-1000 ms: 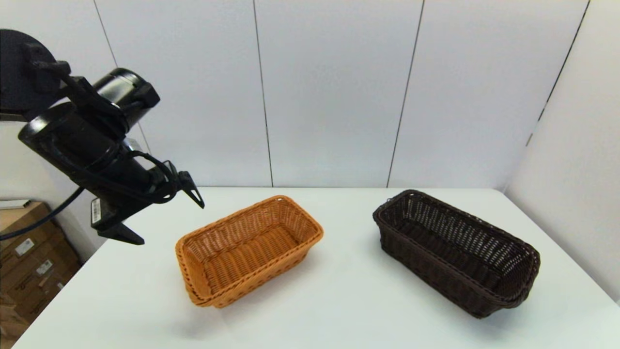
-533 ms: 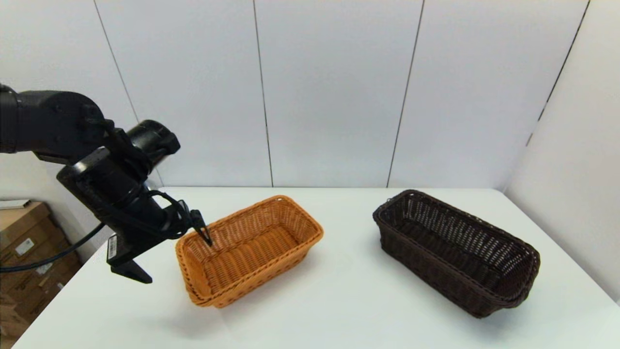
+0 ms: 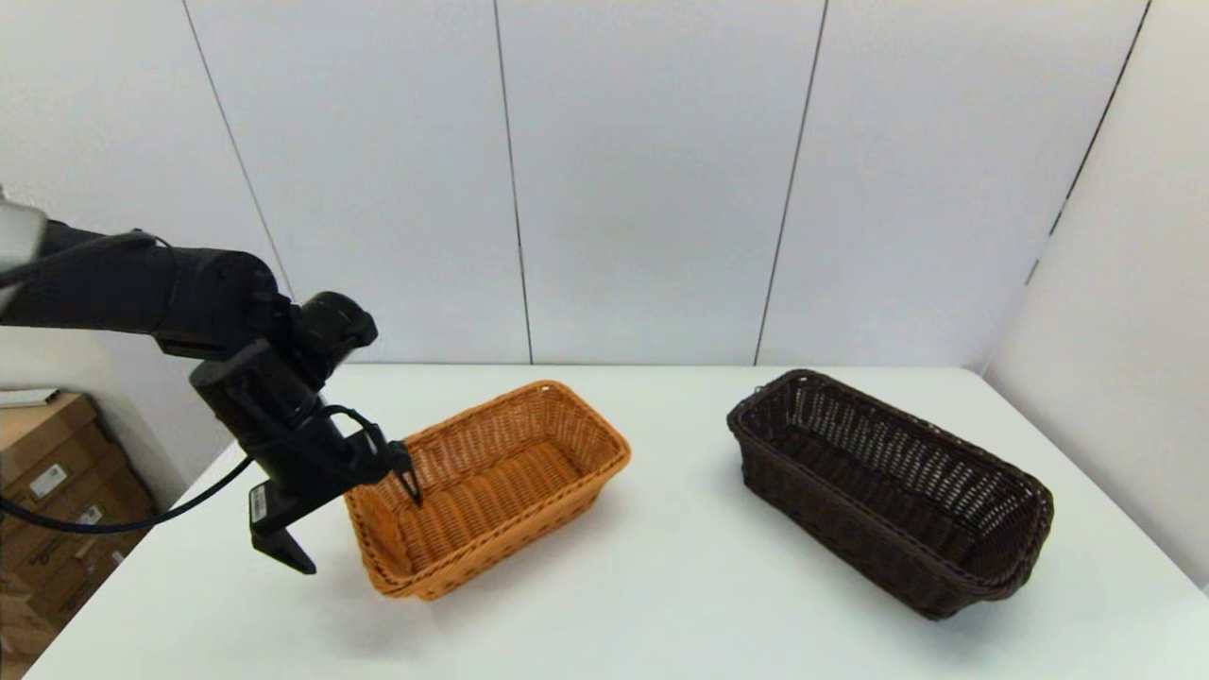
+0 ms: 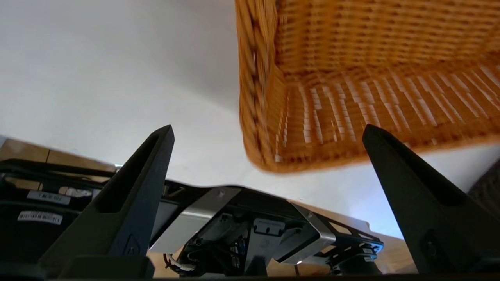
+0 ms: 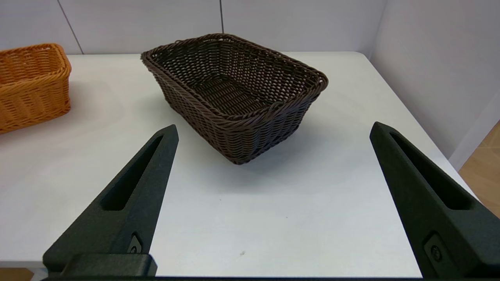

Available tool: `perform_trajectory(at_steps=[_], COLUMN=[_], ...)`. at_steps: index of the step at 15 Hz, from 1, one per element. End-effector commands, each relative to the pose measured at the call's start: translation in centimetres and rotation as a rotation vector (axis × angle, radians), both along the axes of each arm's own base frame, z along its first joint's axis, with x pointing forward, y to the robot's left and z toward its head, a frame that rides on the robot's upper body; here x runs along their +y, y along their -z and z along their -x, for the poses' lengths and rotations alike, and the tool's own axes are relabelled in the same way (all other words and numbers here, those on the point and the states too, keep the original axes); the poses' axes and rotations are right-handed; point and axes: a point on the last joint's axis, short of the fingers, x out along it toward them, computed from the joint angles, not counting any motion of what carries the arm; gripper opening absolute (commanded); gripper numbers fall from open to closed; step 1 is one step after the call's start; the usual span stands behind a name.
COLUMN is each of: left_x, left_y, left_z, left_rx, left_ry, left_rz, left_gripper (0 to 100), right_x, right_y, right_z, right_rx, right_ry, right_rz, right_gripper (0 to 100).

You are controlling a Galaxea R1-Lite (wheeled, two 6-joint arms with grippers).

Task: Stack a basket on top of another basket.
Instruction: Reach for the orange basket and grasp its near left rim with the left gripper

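Lowered left tool [image 3: 354,529] straddles orange-tan basket's [image 3: 491,486] near-left rim, fingers apart.

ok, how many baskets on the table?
2. The orange basket sits on the robot's left side, with the open left gripper straddling its near-left rim. The dark basket sits on the right, untouched. None look hidden.

The orange-tan basket [image 3: 486,486] shows a tight horizontal weave with a braided rim, its lower wall dotted by small dark gaps. The dark brown basket [image 3: 888,491] is near-black, with open lattice sides and a braided rim. The worktop [image 3: 661,586] is plain white. The left gripper [image 3: 351,529] is matte black, as is the right gripper [image 5: 273,132].
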Motion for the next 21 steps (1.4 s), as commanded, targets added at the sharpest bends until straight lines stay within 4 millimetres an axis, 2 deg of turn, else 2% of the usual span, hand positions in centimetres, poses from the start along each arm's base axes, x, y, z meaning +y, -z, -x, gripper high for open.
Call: perform_trajectory(at_steps=[1, 5, 8, 12, 13, 16, 21], left_x=[-0.1, 0.6, 0.6, 0.5, 0.5, 0.5, 0.5], left_y=[4.0, 6.6, 7.4, 7.3, 7.3, 6.5, 6.6], left_z=[-1.9, -3.1, -3.7, -3.9, -3.9, -3.9, -4.0], left_rx=[0.086, 0.116, 0.113, 0.105, 0.103, 0.064, 0.065], left_ry=[0.004, -0.006, -0.004, -0.004, 0.003, 0.007, 0.009], left_rz=[0.021, 0.019, 0.013, 0.016, 0.016, 0.028, 0.026], left_gripper=[100, 100, 100, 100, 0, 0, 0], right_x=[0.0, 0.0, 0.0, 0.0, 0.0, 0.0, 0.0], right_y=[0.0, 0.0, 0.0, 0.0, 0.0, 0.0, 0.0], right_z=[0.0, 0.0, 0.0, 0.0, 0.0, 0.0, 0.0], right_rx=[0.002, 0.002, 0.002, 0.002, 0.002, 0.002, 0.002], right_ry=[0.0, 0.0, 0.0, 0.0, 0.0, 0.0, 0.0], right_rz=[0.0, 0.0, 0.0, 0.0, 0.0, 0.0, 0.0], right_gripper=[100, 100, 100, 100, 100, 100, 100])
